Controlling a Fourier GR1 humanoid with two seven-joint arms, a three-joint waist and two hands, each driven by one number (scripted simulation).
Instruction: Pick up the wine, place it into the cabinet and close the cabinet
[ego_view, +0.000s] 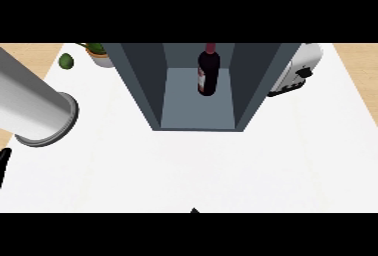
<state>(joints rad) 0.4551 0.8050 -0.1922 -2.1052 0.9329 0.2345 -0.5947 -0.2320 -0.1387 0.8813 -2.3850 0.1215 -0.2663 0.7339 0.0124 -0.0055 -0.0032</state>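
Nearest to me the white worktop lies bare of things, save for a tiny dark tip at its lower edge that is too small to name. At the left a thick grey cylinder stands at the worktop's edge. Below it a thin black sliver at the very border looks like part of the left robot hand, though I cannot tell whether it is spread or closed. The right robot hand I cannot make out anywhere. Further back, in the middle, the dark grey cabinet stands open toward the robot, and the wine stands upright on its pale floor, roughly midway between the two side walls and touching neither, with nothing holding it. So the placing looks done and the closing seems to be what remains. As for the wine itself, I would judge it a glass bottle: stiff, fairly heavy if full, smooth enough to slip and quick to break. Being tall and narrow, it would tip at a knock, so any new hold is best taken round the broad body below the shoulder, not at the neck. Just right of the cabinet sits a white toaster. Off to the far left are a potted plant and a small green fruit
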